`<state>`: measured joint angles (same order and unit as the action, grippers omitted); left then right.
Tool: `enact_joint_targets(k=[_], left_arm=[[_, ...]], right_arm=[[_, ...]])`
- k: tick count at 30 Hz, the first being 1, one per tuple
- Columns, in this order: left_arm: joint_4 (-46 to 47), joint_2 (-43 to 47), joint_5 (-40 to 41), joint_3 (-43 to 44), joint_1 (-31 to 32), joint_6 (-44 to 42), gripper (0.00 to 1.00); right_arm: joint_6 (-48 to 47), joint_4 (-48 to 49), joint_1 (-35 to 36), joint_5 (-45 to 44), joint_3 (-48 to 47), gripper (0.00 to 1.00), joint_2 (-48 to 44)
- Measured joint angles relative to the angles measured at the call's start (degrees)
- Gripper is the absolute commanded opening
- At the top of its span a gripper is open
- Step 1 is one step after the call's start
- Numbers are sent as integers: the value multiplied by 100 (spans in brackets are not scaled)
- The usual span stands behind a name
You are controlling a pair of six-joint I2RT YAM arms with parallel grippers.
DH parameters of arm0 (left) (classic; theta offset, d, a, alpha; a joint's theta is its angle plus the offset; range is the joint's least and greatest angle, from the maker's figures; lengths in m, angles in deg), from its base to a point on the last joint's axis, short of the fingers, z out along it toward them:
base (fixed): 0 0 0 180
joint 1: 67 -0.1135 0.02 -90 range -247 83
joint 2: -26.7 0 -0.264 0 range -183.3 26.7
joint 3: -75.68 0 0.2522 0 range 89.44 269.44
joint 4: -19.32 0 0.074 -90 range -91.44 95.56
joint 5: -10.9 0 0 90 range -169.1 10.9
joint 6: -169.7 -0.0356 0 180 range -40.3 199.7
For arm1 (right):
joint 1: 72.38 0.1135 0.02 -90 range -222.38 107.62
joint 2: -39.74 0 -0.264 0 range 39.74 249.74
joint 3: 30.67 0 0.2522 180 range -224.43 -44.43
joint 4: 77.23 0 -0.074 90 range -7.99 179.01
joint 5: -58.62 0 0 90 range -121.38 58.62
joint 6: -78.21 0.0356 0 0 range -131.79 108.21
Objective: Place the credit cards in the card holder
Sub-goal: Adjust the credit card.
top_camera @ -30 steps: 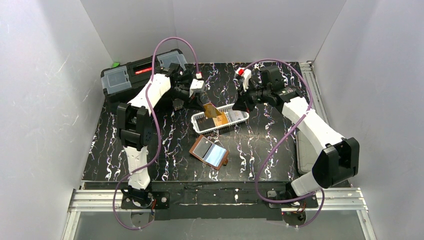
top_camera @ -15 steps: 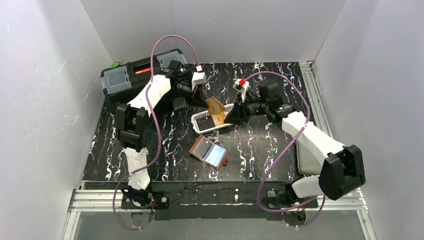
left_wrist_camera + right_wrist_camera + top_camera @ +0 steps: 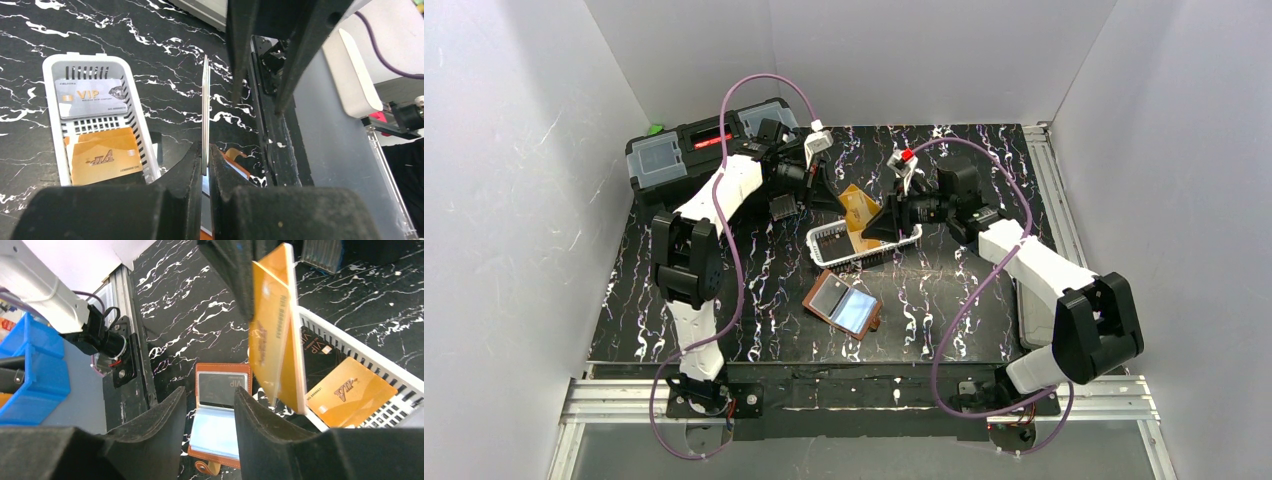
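The left gripper (image 3: 205, 152) is clenched on the edge of a few orange-gold credit cards (image 3: 205, 95) and holds them on edge over the white slotted basket (image 3: 50, 105). The right gripper (image 3: 210, 399) has its jaws parted with nothing between them, just beside the held cards, perhaps touching them. The brown card holder (image 3: 844, 306) lies open on the table (image 3: 674, 300), near the basket.

The left arm (image 3: 724, 190) and right arm (image 3: 1036, 262) are clad in white shells between black joints. A purple cable (image 3: 764, 76) is looped along each. Matte black fingers (image 3: 150, 425) are fitted at the wrists.
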<state>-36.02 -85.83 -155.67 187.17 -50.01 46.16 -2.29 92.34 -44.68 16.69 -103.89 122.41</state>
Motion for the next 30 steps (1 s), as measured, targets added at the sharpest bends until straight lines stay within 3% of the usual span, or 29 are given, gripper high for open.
enact_joint_targets(k=[5, 30], left_arm=[[61, 46, -173, -2, 2, 232, 0], [79, 81, -232, -105, 22, 356, 0]], right_arm=[[195, 164, -155, -52, 7, 55, 26], [236, 275, -365, -94, 7, 57, 26]])
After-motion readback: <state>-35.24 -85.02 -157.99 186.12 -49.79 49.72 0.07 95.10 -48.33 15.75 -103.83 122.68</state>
